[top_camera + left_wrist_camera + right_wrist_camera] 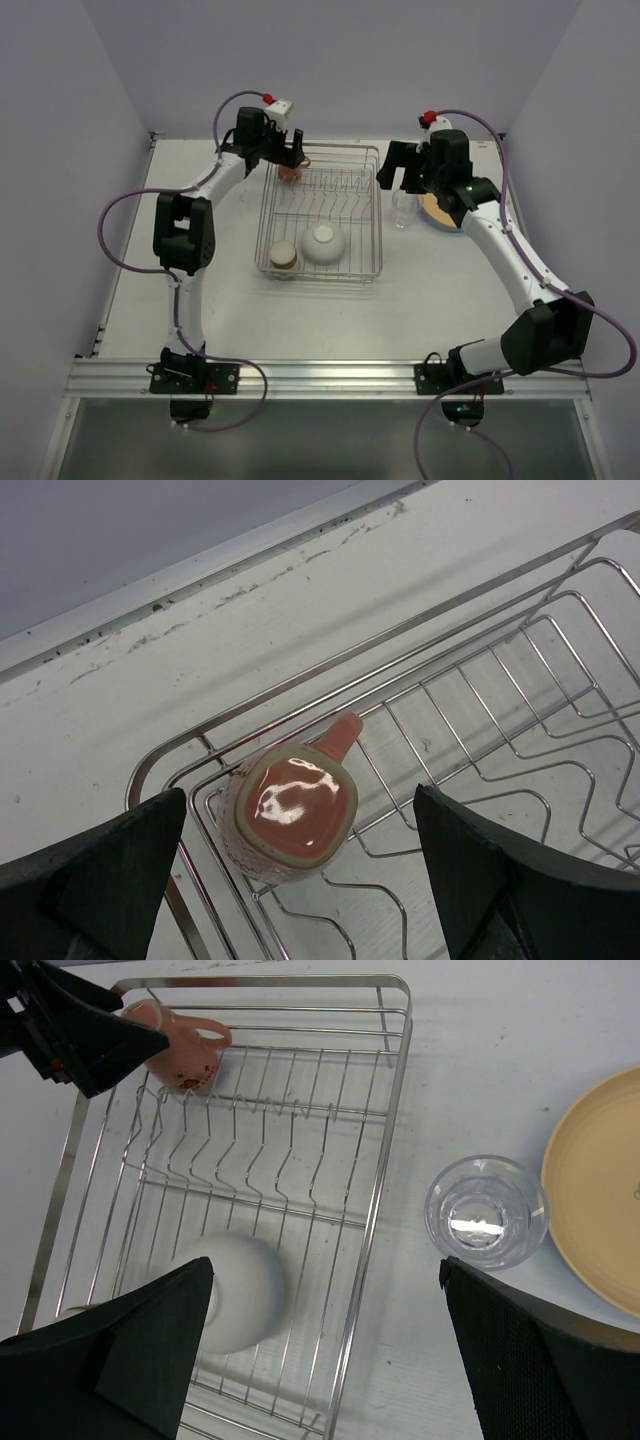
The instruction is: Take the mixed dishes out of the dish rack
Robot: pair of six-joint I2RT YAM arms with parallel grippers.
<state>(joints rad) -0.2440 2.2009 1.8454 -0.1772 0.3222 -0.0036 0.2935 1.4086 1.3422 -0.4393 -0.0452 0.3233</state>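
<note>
**Mug, bowl and cup in the rack; glass and plate out on the counter**

From the top view we see the dish rack (380,205) in the middle of the white counter (330,325), with an arm reaching in on either side. The left tool (300,800) hangs over the rack's far left corner. Its two dark fingers (110,880) are spread wide and grip nothing. Directly below the gap between them, the salmon-pink mug (295,810) leans inside that corner with a glossy round face turned up and its handle pointing along the far rim. The fingers are apart from it on both sides.

The right tool (328,1265) is likewise released, its fingers wide apart and empty. It hovers over the rack's right edge, where the wire meets the bare counter.

Two more dishes sit at the near end of the rack. The white bowl (250,1290) shows us a smooth dome and looks to be mouth down. Just to its left stands the small brown cup (284,255), in the near left corner. The row of plate tines across the middle of the rack stands bare.

Outside the rack, just beside its right rim, the clear glass (485,1210) stands upright on the counter. The yellow-orange plate (600,1190) lies flat right next to it on the far side from the rack, partly hidden under the right arm in the top view.
</note>
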